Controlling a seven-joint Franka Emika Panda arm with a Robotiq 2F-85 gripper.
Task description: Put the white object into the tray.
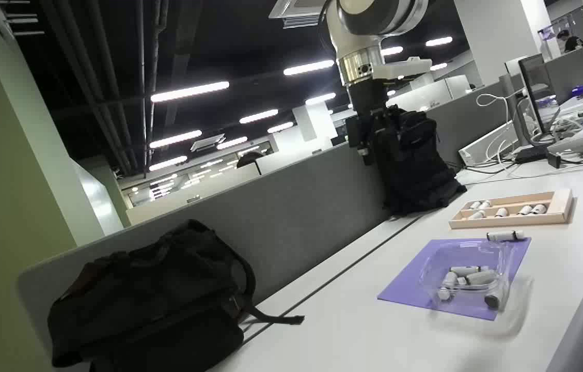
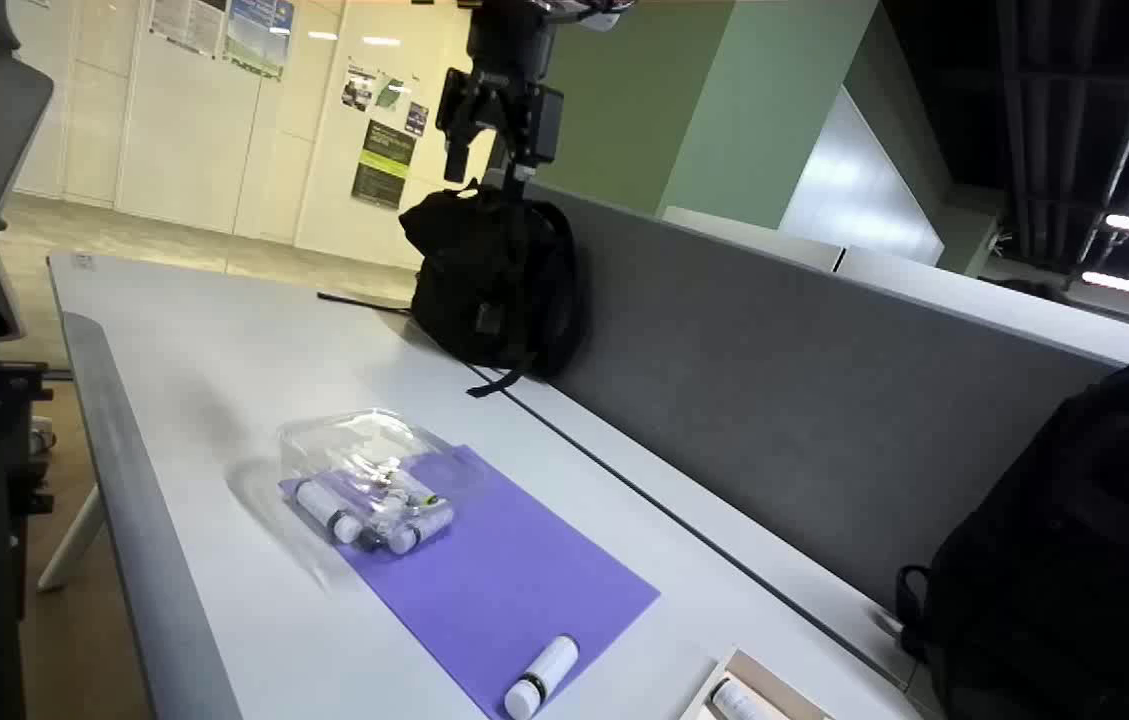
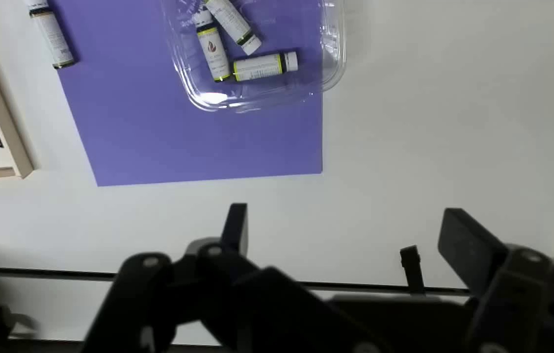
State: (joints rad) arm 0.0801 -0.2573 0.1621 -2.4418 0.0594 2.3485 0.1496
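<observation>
The claw is spread, presumably for grasping. Vials are corralled by the clear plastic container. The loose white-labelled vial, likely the target, is placed at the edge of the purple sheet, apparently for short transfer to the wooden tray.

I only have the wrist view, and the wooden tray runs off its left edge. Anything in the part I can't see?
Observer: Yes, in an exterior view two white bottles sit side by side near the end of the tray away from the partition.
Operator: The clear container is cut off too. Any more than the three bottles I see inside?
Observer: A fourth bottle lies in there, farther from the partition.
Operator: And my height?
Observer: Both exterior views show the gripper well above the desk.
</observation>
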